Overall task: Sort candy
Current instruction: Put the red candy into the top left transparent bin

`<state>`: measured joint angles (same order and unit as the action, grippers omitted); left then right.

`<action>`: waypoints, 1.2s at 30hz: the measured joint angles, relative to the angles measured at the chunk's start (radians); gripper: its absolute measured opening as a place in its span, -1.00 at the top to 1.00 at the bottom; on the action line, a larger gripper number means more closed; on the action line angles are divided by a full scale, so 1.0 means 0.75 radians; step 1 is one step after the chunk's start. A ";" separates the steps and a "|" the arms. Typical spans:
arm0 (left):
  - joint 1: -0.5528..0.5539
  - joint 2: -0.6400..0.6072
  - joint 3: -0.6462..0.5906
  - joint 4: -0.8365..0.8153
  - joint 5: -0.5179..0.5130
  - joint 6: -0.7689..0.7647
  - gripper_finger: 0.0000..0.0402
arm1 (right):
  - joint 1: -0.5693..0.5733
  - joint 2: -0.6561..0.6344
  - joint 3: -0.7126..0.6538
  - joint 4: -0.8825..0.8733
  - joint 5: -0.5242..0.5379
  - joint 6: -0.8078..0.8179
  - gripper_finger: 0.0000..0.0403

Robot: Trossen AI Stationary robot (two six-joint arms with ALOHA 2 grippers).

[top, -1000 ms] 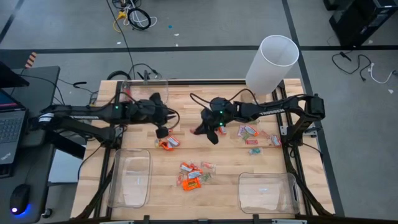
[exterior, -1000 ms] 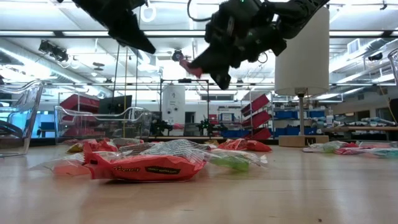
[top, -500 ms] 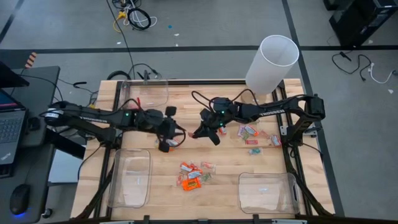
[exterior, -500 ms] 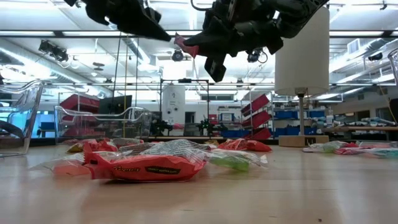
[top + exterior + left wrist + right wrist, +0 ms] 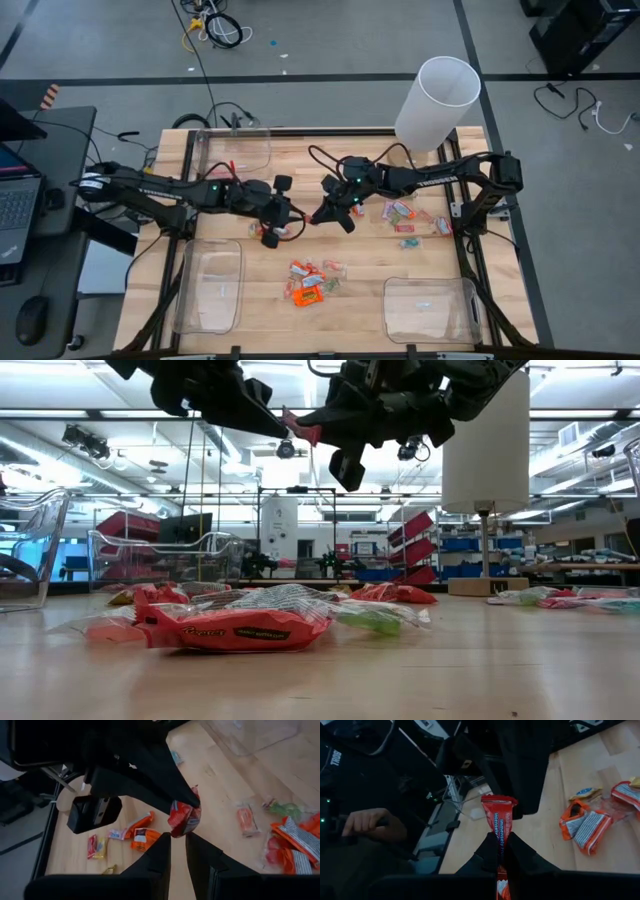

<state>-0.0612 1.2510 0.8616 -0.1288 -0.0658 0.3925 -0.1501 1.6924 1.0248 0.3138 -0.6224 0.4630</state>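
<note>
Candy changes hands above the middle of the wooden table (image 5: 240, 300): from overhead, the left gripper (image 5: 283, 215) and the right gripper (image 5: 316, 214) meet tip to tip, both dark arms reaching in almost level from opposite sides, with a small red wrapped candy (image 5: 303, 216) between them, its long axis lying roughly along the line joining the two arms. Below them, loose orange candies (image 5: 306, 283) lie near the front, more wrapped sweets (image 5: 400, 213) sit toward the right side, and a clear bin (image 5: 208, 285) stands at the front left. At table height, the red candy (image 5: 303, 429) hangs high in the air, tilted, pinched at the point where the two dark grippers converge, while an orange-wrapped pile (image 5: 235, 622) fills the foreground. Left wrist camera: the red candy (image 5: 184, 816) sits crumpled just past the left gripper's (image 5: 177, 845) own fingertips, which stand slightly apart, with the other arm's fingers clamped on it from beyond. Right wrist camera: the red candy (image 5: 498, 827) stands lengthwise straight out from the right gripper (image 5: 498, 851), whose jaws are closed tight on its near end, its far end toward the opposite arm.
</note>
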 joint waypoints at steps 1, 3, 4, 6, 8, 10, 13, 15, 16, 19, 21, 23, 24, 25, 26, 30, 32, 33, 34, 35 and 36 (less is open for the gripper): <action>0.000 0.000 0.000 0.002 0.000 0.000 0.69 | 0.000 0.000 0.000 0.000 0.000 0.000 0.94; 0.000 -0.001 0.000 0.006 0.000 0.007 0.69 | 0.000 0.000 0.000 -0.003 -0.001 0.000 0.94; 0.000 -0.001 0.000 0.004 0.009 0.017 0.69 | 0.000 0.000 0.000 -0.006 -0.001 0.000 0.94; 0.001 -0.001 0.000 0.006 0.060 0.029 0.69 | -0.001 0.000 0.000 -0.010 -0.006 -0.002 0.94; 0.001 -0.001 0.000 0.006 0.111 0.030 0.69 | 0.001 0.000 0.000 -0.011 -0.011 -0.002 0.94; 0.001 -0.001 0.000 0.006 0.114 0.031 0.69 | 0.001 0.000 0.000 -0.011 -0.010 -0.002 0.94; 0.001 -0.001 0.000 0.007 0.113 0.031 0.69 | 0.001 0.000 0.000 -0.011 -0.010 -0.002 0.94; 0.001 -0.001 0.000 0.007 0.114 0.034 0.69 | 0.001 0.000 0.000 -0.011 -0.009 -0.003 0.94; 0.001 -0.001 0.000 0.007 0.114 0.035 0.69 | 0.001 0.001 0.000 -0.011 -0.009 -0.003 0.94; 0.001 -0.001 0.000 0.008 0.114 0.035 0.68 | 0.000 0.001 0.000 -0.011 -0.008 -0.006 0.94; 0.001 -0.001 0.000 0.012 0.114 0.038 0.66 | 0.000 0.001 0.000 -0.011 -0.008 -0.008 0.94; 0.001 -0.001 0.000 0.014 0.108 0.047 0.61 | -0.001 0.001 0.000 -0.011 -0.004 -0.013 0.94; 0.001 -0.001 0.000 0.014 0.107 0.052 0.57 | -0.001 0.001 0.000 -0.011 -0.003 -0.013 0.94; 0.001 -0.001 0.000 0.015 0.107 0.055 0.53 | -0.001 0.001 0.000 -0.011 -0.002 -0.013 0.94; 0.000 -0.001 0.000 0.015 0.107 0.055 0.48 | -0.001 0.001 0.000 -0.011 0.000 -0.013 0.94; -0.001 -0.001 0.000 0.030 0.059 0.061 0.30 | -0.002 0.001 0.000 -0.011 0.011 -0.016 0.94; -0.001 -0.001 0.000 0.034 0.041 0.066 0.24 | -0.002 0.001 0.000 -0.013 0.018 -0.016 0.94; -0.001 -0.001 0.000 0.033 0.034 0.066 0.22 | -0.002 0.001 0.000 -0.013 0.021 -0.016 0.94; -0.001 -0.001 0.000 0.032 0.026 0.066 0.21 | -0.002 0.001 0.000 -0.013 0.022 -0.017 0.94; -0.001 -0.001 0.000 0.030 0.015 0.066 0.21 | -0.003 0.001 0.000 -0.013 0.021 -0.017 0.94; -0.001 -0.001 0.000 0.030 0.013 0.070 0.21 | -0.003 0.001 0.000 -0.013 0.022 -0.017 0.94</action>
<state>-0.0616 1.2503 0.8616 -0.1062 -0.0563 0.4446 -0.1524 1.6932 1.0248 0.3042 -0.6060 0.4500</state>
